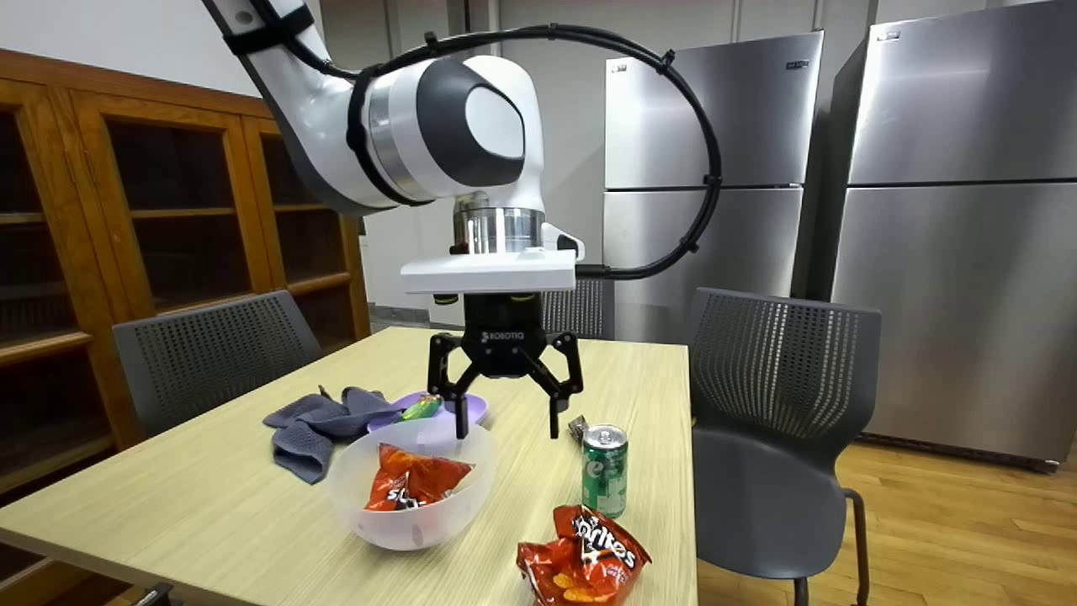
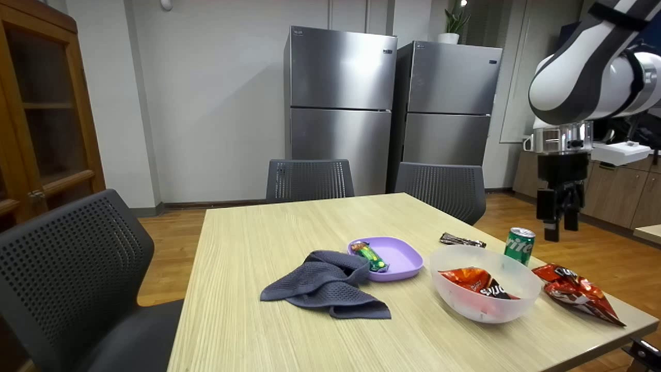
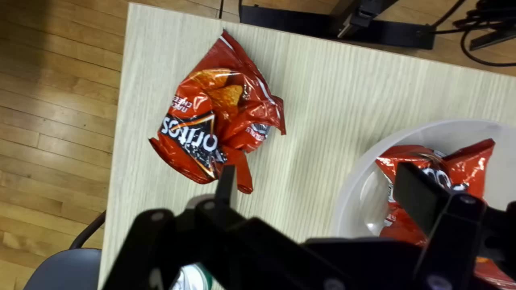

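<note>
My gripper [image 1: 507,419] is open and holds nothing, hanging above the table; it also shows in an exterior view [image 2: 561,227] and in the wrist view [image 3: 318,185]. A translucent white bowl [image 1: 408,532] with a red chip bag [image 1: 421,480] inside stands near it. In the wrist view one finger overlaps the bowl [image 3: 347,193]; the other overlaps the lower edge of a loose red Doritos bag [image 3: 217,117], which lies near the table corner. A green Sprite can [image 1: 604,475] stands upright by this bag. A dark wrapped bar [image 2: 461,240] lies behind the can.
A purple plate [image 2: 397,258] with a green wrapped snack [image 2: 369,257] lies beside a crumpled grey-blue cloth [image 2: 330,284]. Dark chairs [image 1: 774,379] stand around the light wood table [image 2: 258,248]. A wooden cabinet [image 1: 168,202] and two steel refrigerators [image 1: 707,252] stand behind.
</note>
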`<state>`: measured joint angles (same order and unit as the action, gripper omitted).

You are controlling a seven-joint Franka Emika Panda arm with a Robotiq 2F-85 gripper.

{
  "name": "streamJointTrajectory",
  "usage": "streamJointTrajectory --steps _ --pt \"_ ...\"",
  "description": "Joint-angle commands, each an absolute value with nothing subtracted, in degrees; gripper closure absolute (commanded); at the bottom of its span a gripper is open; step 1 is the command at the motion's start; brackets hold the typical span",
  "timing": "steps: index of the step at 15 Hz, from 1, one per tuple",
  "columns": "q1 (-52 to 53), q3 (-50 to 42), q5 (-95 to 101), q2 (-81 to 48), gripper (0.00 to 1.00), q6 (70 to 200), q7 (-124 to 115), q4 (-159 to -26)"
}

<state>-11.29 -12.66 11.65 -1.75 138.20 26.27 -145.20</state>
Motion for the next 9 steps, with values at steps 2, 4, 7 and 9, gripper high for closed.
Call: streamJointTrajectory --steps 2,4,7,9 --pt "-12.7 -13.9 20.3 -0.9 0.0 143.7 27.0 -148.9" --pt "-13.0 -14.5 24.6 -1.8 0.0 145.8 25.9 -149.9" --pt "-13.1 -15.2 30.6 -3.6 0.0 148.5 24.0 -151.1" --pt "-13.0 -15.6 34.4 -5.2 0.0 150.7 21.3 -151.6"
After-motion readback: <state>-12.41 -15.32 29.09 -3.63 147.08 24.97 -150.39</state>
